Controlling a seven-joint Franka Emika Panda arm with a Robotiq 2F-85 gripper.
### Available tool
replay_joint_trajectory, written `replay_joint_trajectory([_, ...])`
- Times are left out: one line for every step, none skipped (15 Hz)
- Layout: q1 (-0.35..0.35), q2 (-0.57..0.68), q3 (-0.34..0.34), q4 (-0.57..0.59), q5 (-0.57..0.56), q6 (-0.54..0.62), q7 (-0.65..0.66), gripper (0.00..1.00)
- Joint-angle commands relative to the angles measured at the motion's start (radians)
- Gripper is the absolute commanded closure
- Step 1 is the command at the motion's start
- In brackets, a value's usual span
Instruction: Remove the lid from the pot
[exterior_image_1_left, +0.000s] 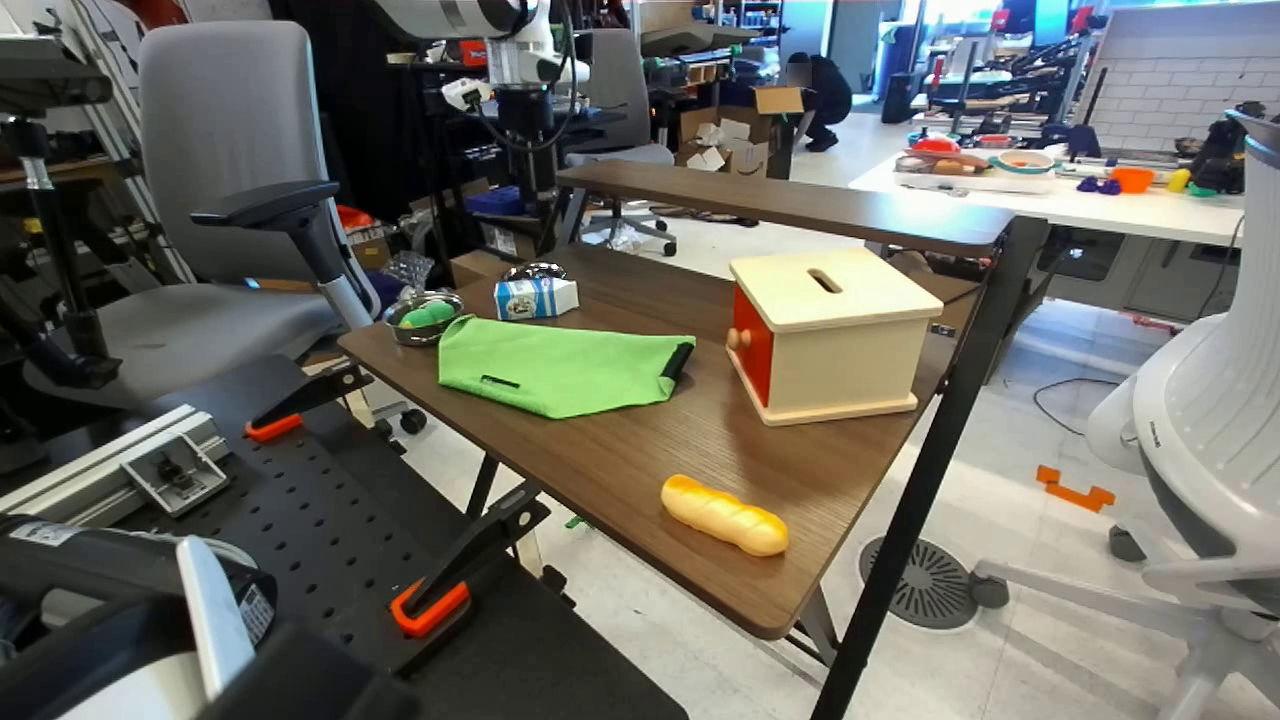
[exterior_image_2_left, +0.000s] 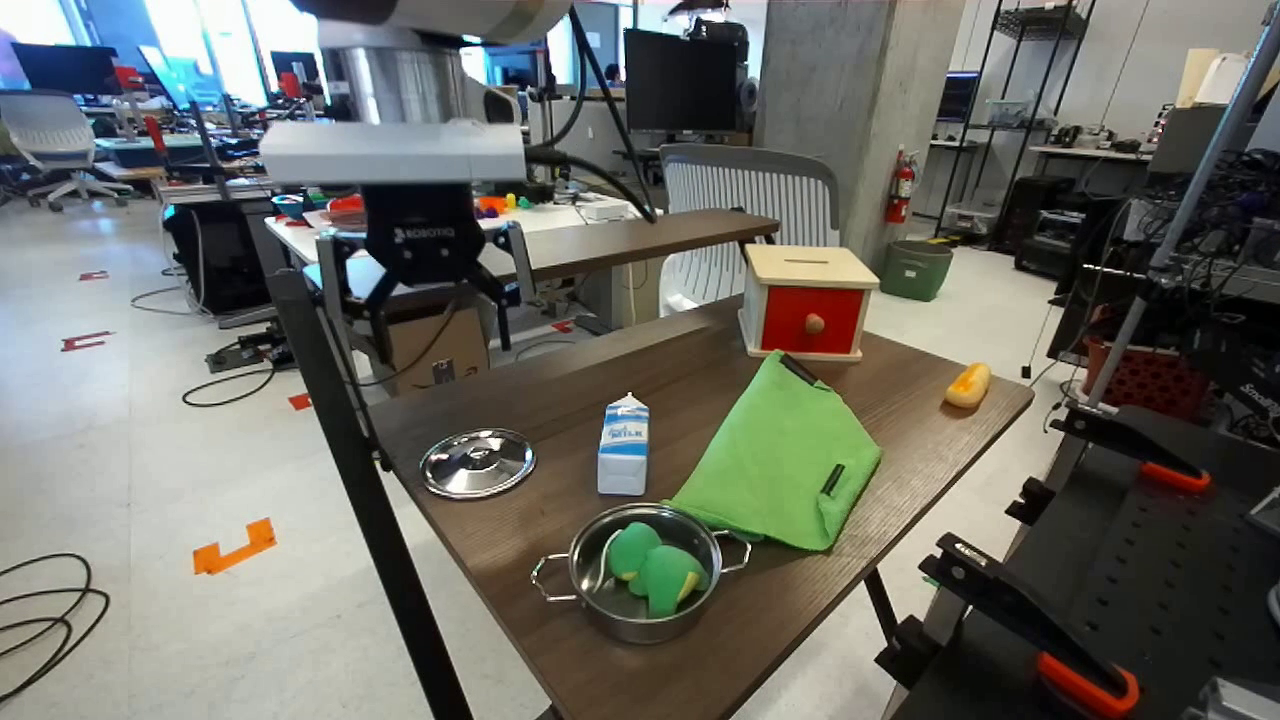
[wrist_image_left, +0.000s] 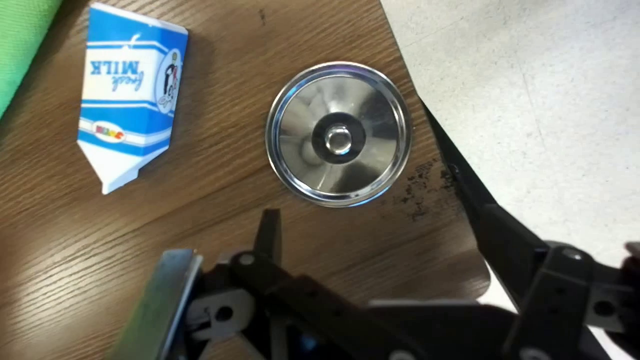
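1. Status: reads as done. Lid (exterior_image_2_left: 478, 463) is off the pot (exterior_image_2_left: 640, 628), flat on the worktop (exterior_image_2_left: 680, 675), left of centre in an exterior view; just above centre in the wrist view, top side up.
2. The pot sits uncovered at lower centre of an exterior view, apart from the lid. Green toys (exterior_image_2_left: 655, 570) inside, plainly visible.
3. Gripper (exterior_image_2_left: 443, 342): fingers apart, nothing between them, hanging at upper left of an exterior view.
4. Left to do: nothing on the lid, my read. At most, back the gripper away. Lid is near the worktop edge; a bump could tip it off.
5. Surface: dark wood grain, scuffed patch (wrist_image_left: 420, 190) right of the lid in the wrist view. Milk carton (exterior_image_2_left: 623, 447) on its side, between lid and green cloth (exterior_image_2_left: 780, 460). Red-fronted wooden box (exterior_image_2_left: 810, 305) upper right, bread loaf (exterior_image_2_left: 968, 385) far right.
6. Room: cluttered lab. Exterior views show a perforated black board (exterior_image_1_left: 330, 540) lower left, grey chair (exterior_image_1_left: 230, 150) upper left, crouching person (exterior_image_1_left: 830, 90) top right of centre, concrete pillar (exterior_image_2_left: 825, 100) upper right.
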Motion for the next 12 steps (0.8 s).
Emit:
replay_joint_trajectory([-0.001, -0.222, 0.017, -0.233, -0.008, -0.019, -0.054, 0.0])
replay_joint_trajectory([0.0, -0.264, 0.021, -0.275, -0.011, -0.02, -0.07, 0.0])
replay_joint_trajectory([0.003, -0.308, 0.023, -0.321, -0.016, -0.021, -0.082, 0.0])
replay_joint_trajectory([0.005, -0.35, 0.026, -0.367, -0.02, -0.015, -0.09, 0.0])
replay_joint_trajectory([0.009, -0.394, 0.027, -0.417, -0.027, -0.024, -0.103, 0.0])
replay_joint_trajectory([0.014, -0.435, 0.028, -0.467, -0.038, -0.046, -0.12, 0.0])
replay_joint_trajectory([0.02, -0.471, 0.027, -0.519, -0.056, -0.065, -0.144, 0.0])
replay_joint_trajectory([0.019, -0.36, 0.019, -0.366, -0.022, -0.048, -0.11, 0.0])
replay_joint_trajectory([0.022, -0.395, 0.022, -0.412, -0.035, -0.061, -0.119, 0.0])
replay_joint_trajectory([0.024, -0.42, 0.024, -0.448, -0.041, -0.062, -0.122, 0.0])
replay_joint_trajectory([0.023, -0.435, 0.025, -0.471, -0.043, -0.062, -0.124, 0.0])
replay_joint_trajectory([0.023, -0.442, 0.025, -0.484, -0.043, -0.061, -0.126, 0.0])
